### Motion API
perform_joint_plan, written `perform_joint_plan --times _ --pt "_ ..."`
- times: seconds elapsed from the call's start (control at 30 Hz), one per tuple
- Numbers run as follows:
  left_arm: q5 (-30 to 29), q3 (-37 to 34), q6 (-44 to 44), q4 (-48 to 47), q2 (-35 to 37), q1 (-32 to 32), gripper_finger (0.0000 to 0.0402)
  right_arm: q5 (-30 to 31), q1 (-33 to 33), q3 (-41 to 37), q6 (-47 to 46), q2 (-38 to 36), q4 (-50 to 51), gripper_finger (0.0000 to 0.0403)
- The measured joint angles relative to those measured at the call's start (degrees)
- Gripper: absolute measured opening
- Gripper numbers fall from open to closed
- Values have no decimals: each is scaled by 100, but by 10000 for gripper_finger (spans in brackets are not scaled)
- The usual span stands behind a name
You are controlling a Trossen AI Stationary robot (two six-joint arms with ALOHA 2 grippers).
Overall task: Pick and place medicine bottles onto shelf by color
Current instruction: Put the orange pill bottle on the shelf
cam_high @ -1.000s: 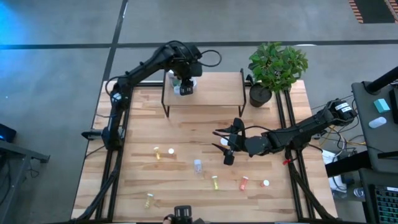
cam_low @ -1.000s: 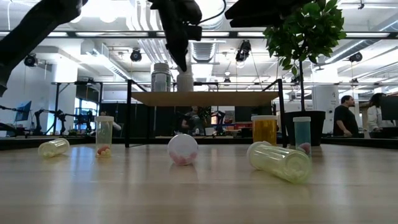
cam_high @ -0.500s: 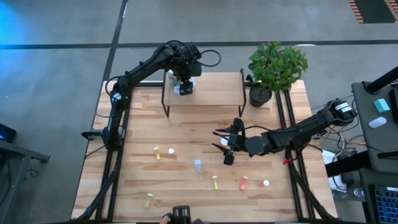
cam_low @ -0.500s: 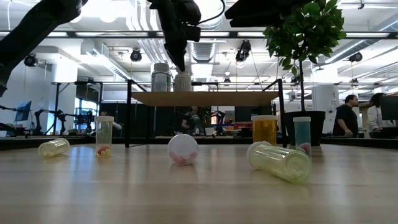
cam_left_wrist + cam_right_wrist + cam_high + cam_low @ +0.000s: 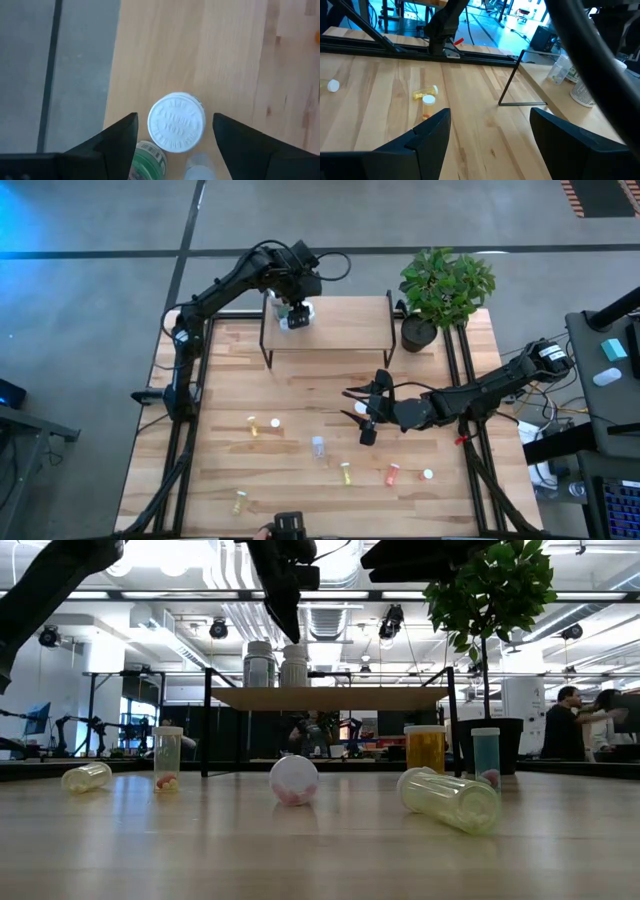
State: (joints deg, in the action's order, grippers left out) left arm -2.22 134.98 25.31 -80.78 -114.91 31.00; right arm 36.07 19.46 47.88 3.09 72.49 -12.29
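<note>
Your left gripper (image 5: 293, 308) hangs above the shelf's (image 5: 350, 325) left end, fingers spread, holding nothing. Just below it a white-capped bottle (image 5: 176, 121) stands upright on the board near the left edge, with a green-labelled one (image 5: 150, 159) and a clear one (image 5: 199, 167) close beside it. The rest of the board to the right lies bare. Your right gripper (image 5: 366, 412) waits mid-table, fingers apart and empty. Loose bottles (image 5: 318, 445) lie scattered across the table's (image 5: 230, 380) near half, well apart.

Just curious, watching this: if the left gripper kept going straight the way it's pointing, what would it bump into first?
Probably the white-capped bottle standing on the shelf; the open left gripper points down at its cap, fingers apart on either side.
</note>
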Motion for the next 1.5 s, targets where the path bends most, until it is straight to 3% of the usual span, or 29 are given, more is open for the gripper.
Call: perform_joint_plan --times 0.57,0.93,1.1,1.5 --pt "-33 -1 -53 290 360 -53 240 0 -2 2 22 0 2 262" --pt "-508 -251 -629 1049 1779 -854 240 2 -140 2 -171 0 191 262" --pt "-531 -1828 -852 2081 2960 -1149 240 -1 -321 2 -781 0 860 262" --pt "-559 -7839 -1464 7411 6245 -1594 240 -682 -450 0 -1921 0 2179 262"
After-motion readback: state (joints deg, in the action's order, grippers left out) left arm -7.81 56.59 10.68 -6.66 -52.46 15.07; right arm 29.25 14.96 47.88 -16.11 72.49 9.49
